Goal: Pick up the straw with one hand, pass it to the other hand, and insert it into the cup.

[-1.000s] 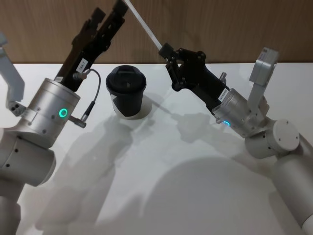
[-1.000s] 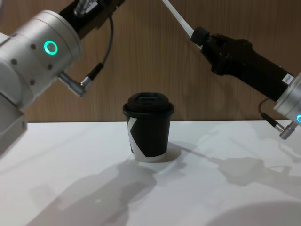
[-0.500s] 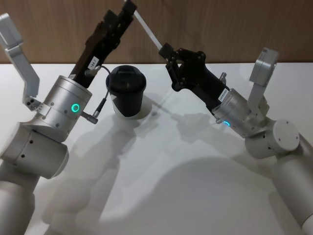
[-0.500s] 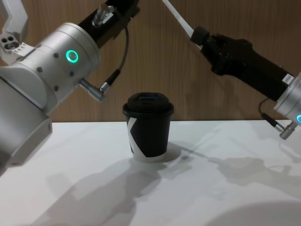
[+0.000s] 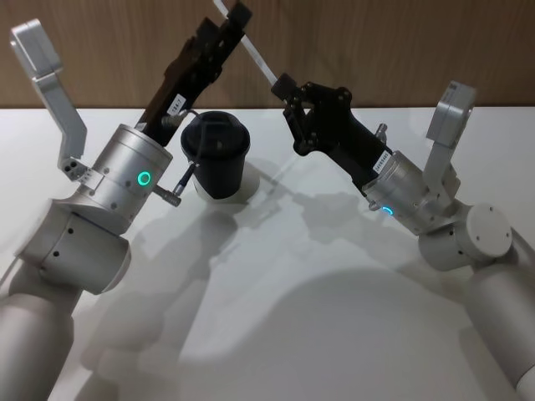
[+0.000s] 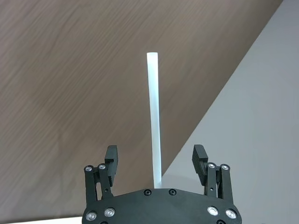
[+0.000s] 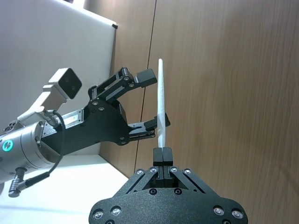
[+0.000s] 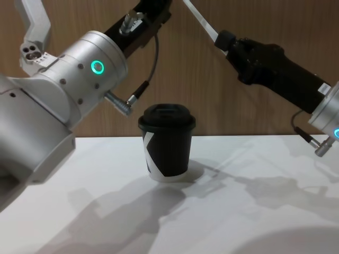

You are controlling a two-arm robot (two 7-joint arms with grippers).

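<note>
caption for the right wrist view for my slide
Right gripper holds the white straw by one end while the open left gripper straddles it.

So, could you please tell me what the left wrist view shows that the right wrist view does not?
Left wrist view: the left tool seen close up, its fingers open with a clear gap on each side of the straw.
Right wrist view: the right tool shut on one end of the straw, and the green light on the left arm.
Both: the straw running between the left tool's fingers, with the wood wall behind.
</note>
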